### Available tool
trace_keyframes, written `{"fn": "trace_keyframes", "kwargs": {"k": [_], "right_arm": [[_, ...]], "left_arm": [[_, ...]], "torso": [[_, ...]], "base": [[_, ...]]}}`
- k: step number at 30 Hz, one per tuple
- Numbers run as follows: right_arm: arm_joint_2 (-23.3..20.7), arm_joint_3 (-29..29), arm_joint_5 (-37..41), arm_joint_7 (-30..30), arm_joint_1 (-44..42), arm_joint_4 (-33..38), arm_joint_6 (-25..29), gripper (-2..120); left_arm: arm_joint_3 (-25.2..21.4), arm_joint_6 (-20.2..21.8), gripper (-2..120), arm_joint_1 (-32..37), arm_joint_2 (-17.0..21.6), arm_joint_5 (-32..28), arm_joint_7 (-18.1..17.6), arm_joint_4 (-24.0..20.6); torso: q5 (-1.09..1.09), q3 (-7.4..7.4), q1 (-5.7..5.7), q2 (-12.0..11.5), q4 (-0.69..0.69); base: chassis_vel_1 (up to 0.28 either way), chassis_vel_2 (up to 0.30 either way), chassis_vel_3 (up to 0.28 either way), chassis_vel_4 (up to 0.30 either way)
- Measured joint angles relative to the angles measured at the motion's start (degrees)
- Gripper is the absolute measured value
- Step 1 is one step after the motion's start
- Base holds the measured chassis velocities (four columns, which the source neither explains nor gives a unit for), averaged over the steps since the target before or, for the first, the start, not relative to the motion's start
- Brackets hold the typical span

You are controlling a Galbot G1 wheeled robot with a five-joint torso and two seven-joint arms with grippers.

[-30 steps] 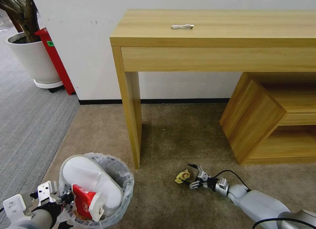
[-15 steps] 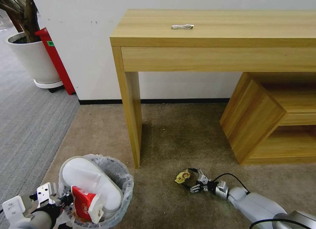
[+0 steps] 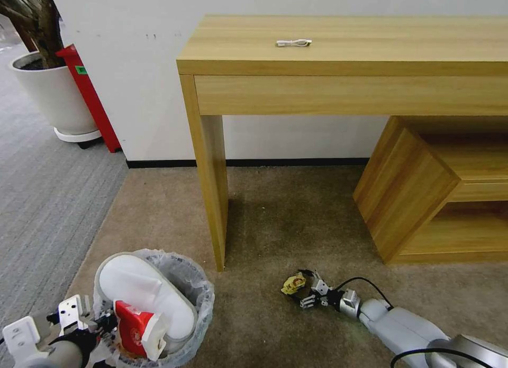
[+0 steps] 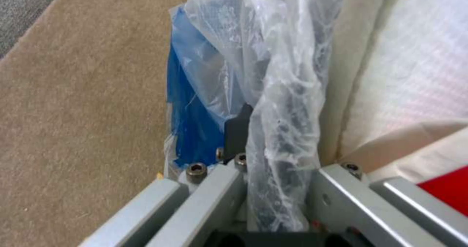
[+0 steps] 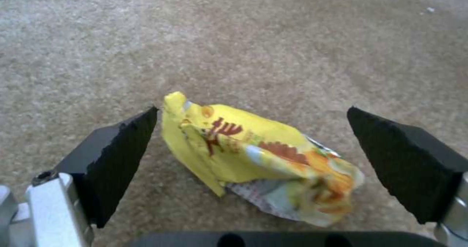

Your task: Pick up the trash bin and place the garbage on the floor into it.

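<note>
The trash bin (image 3: 203, 299), lined with a crinkled plastic bag, is at the lower left of the head view. A white slipper (image 3: 143, 288) and a red-white carton (image 3: 135, 328) stick out of it. My left gripper (image 3: 100, 323) is shut on the bin's bag-covered rim (image 4: 287, 93), beside its blue wall (image 4: 188, 130). A crumpled yellow wrapper (image 3: 292, 283) lies on the beige carpet floor (image 3: 275, 220). My right gripper (image 3: 302, 288) is low over it and open. In the right wrist view its two black pads straddle the wrapper (image 5: 253, 148) without touching it.
The wooden desk's leg (image 3: 211, 198) stands between the bin and the wrapper. A low wooden shelf unit (image 3: 423, 198) is at the right. A white planter (image 3: 53, 92) and a red object (image 3: 90, 92) stand at the far left, by the grey striped carpet (image 3: 42, 198).
My right gripper has come down toward the carpet, so its open fingers now flank the yellow wrapper. The left gripper and the bin have barely moved.
</note>
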Motion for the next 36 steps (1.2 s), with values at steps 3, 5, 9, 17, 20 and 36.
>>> {"fn": "trace_keyframes", "kwargs": {"k": [3,5,9,17,20,36], "right_arm": [[0.4,-0.3,-0.3,0.2,0.0,-0.2,0.0,99],[0.6,-0.3,-0.5,0.4,0.0,-0.3,0.0,99],[0.9,-0.3,-1.5,1.0,-0.3,-0.5,0.0,98],[-0.6,0.7,-2.0,1.0,-0.7,0.6,0.0,98],[-1.3,1.1,-2.1,0.9,-0.8,1.0,0.0,98],[-2.1,1.7,-2.6,0.6,-0.7,1.2,0.0,98]], "left_arm": [[-0.1,0.0,0,0.3,-0.1,0.0,0.0,0.0],[-0.1,0.0,0,0.3,-0.2,0.1,0.0,0.0],[-0.2,0.0,0,0.4,-0.3,0.1,0.0,0.0],[-0.2,0.0,0,0.4,-0.3,0.2,0.0,0.0],[-0.2,0.0,0,0.5,-0.4,0.3,0.0,0.0],[0.5,0.0,0,0.4,-0.8,1.1,0.3,0.0]], "torso": [[0.00,0.00,0.00,0.0,0.00],[0.00,0.00,0.00,0.0,0.00],[0.01,0.00,0.00,0.0,0.00],[0.01,0.00,0.00,0.0,0.00],[0.00,0.00,0.00,0.0,-0.01],[0.01,0.00,0.00,0.0,0.00]], "base": [[0.000,0.000,0.000,0.000],[0.000,0.000,0.000,0.000],[0.000,0.000,0.000,0.000],[0.000,0.000,0.000,0.000],[0.000,0.000,0.000,0.000],[0.000,0.000,0.000,0.000]]}}
